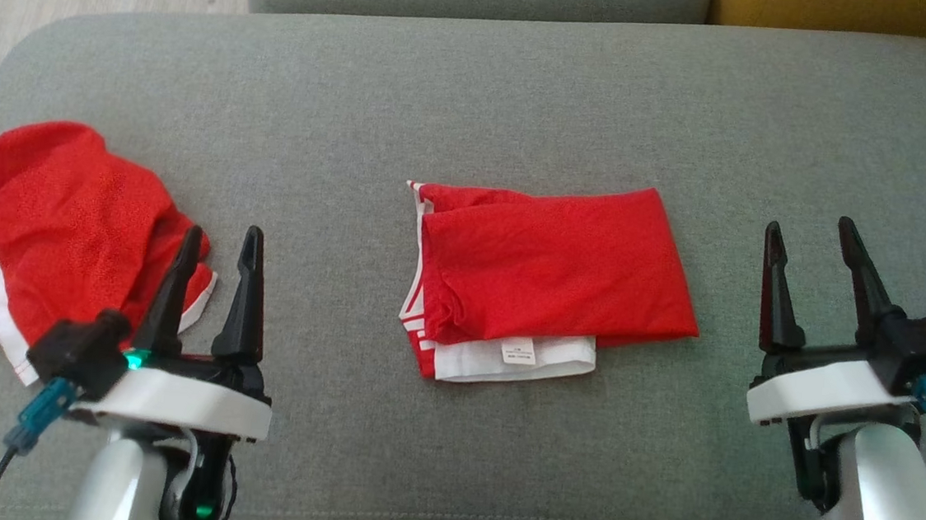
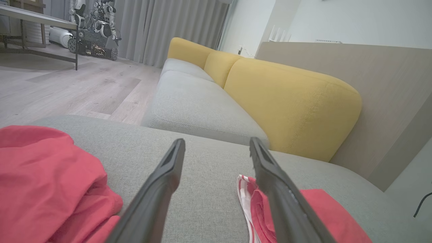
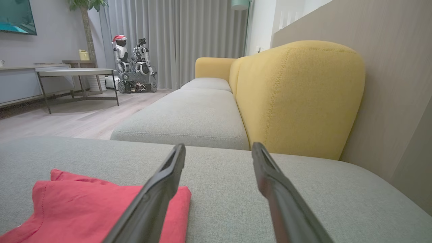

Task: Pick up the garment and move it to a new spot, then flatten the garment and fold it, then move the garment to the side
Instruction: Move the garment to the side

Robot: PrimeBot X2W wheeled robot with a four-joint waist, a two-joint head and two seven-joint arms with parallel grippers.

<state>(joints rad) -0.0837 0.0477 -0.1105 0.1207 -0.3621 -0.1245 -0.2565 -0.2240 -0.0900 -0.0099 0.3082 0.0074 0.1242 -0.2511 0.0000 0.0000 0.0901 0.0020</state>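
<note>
Left gripper [image 1: 223, 233] and right gripper [image 1: 811, 225] hover over a grey seat cushion [image 1: 476, 87], their long dark fingers pointing toward the far side. Each pair is spread apart with nothing between the fingers. The fingers taper from a white wrist housing to narrow tips, and a green light [image 1: 133, 360] glows at the left wrist. The left gripper stands at the near left, its fingertips over the near right edge of a rumpled red garment [image 1: 61, 220]; whether they touch the cloth cannot be told. The right gripper stands at the near right, well apart from any cloth.

Between the two, at the middle of the cushion, lies the folded red garment [image 1: 553, 267]. It forms a rough rectangle of matte, fine-meshed fabric, rounded along its right edge by the fold. White striped trim shows along its left edge. A white layer bearing a small sewn label [image 1: 519, 350] peeks out from under its near edge. The rumpled garment, the same red with white edging, lies in a loose heap near the cushion's left end.

In the right wrist view, the cushion's coarse grey weave runs to a second grey seat [image 3: 189, 118] on the far side. Plump mustard-yellow backrests [image 3: 297, 94] with stitched seams stand to its right. To the left are a pale plank floor [image 3: 84, 118], pleated grey curtains [image 3: 202, 40], a thin-legged table [image 3: 77, 72] and another wheeled robot [image 3: 135, 67].
</note>
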